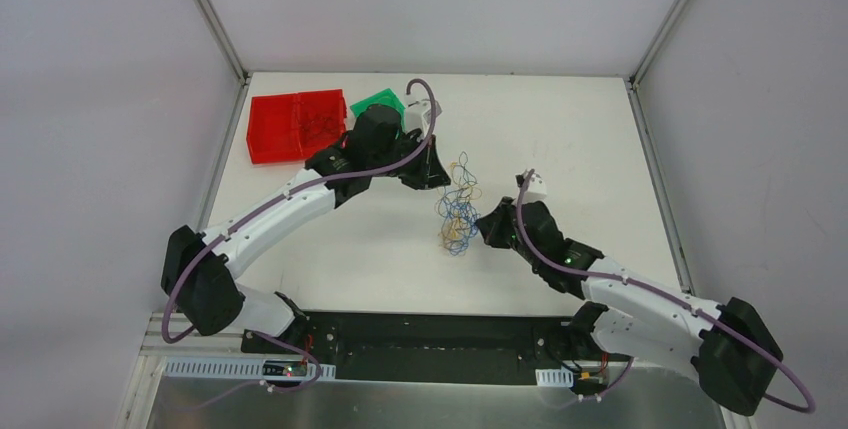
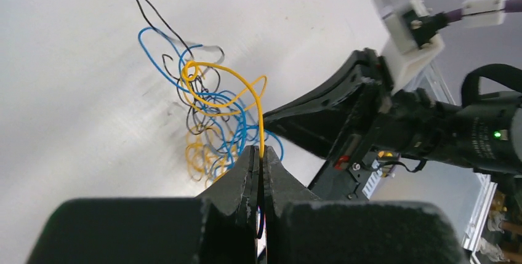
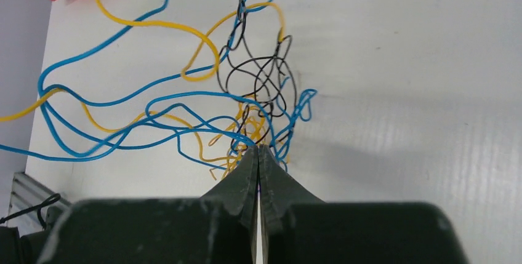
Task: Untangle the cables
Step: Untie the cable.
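- Loose clump of cables (image 1: 458,204) near the middle of the counter (image 1: 570,129), blue, yellow-orange and dark strands looped through one another
- Partly lifted off the surface: far end drawn up toward the left hand, near end gathered at the right hand
- Left hand (image 2: 261,160) on the far side of the clump, fingers pressed together and pinching one yellow-orange strand (image 2: 229,79) that arcs up out of the tangle
- Right hand (image 3: 258,151) at the near-right side of the clump, fingers closed tight, with blue cable running in between the tips
- Long blue and yellow loops fanning out to the left in the right wrist view
- Red bin (image 1: 297,126) at the far-left corner of the counter, with a green container (image 1: 378,103) just beside it, well apart from the clump
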Robot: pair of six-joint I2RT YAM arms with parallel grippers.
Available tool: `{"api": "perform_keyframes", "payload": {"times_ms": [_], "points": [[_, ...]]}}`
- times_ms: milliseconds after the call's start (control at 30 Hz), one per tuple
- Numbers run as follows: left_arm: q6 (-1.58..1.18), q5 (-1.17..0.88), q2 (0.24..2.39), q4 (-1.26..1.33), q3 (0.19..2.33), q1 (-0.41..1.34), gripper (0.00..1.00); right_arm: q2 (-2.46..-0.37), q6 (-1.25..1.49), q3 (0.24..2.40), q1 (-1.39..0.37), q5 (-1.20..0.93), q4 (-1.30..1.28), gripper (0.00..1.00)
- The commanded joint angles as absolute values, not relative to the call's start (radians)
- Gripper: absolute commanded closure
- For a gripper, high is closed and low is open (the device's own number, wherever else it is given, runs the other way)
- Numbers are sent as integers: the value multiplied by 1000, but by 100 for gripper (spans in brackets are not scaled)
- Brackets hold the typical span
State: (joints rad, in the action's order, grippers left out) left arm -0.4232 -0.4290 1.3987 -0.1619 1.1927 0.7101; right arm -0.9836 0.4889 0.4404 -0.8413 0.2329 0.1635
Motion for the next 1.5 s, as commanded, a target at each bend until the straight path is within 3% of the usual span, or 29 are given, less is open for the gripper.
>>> {"api": "perform_keyframes", "payload": {"times_ms": [0,300,500,1100,1467], "points": [[-387,-335,1336,-228,1217,660,100,-881,556,427,-822,377,-33,100],[-355,-304,1269,-267,1144,588,100,-732,573,475,-644,387,-327,100],[-373,-290,1262,-268,1109,586,100,-689,533,515,-603,379,-380,100],[-478,397,983,-550,1048,359,100,-798,582,621,-513,612,-481,100],[-465,247,993,-509,1056,332,100,-729,516,599,-483,520,-423,100]]}}
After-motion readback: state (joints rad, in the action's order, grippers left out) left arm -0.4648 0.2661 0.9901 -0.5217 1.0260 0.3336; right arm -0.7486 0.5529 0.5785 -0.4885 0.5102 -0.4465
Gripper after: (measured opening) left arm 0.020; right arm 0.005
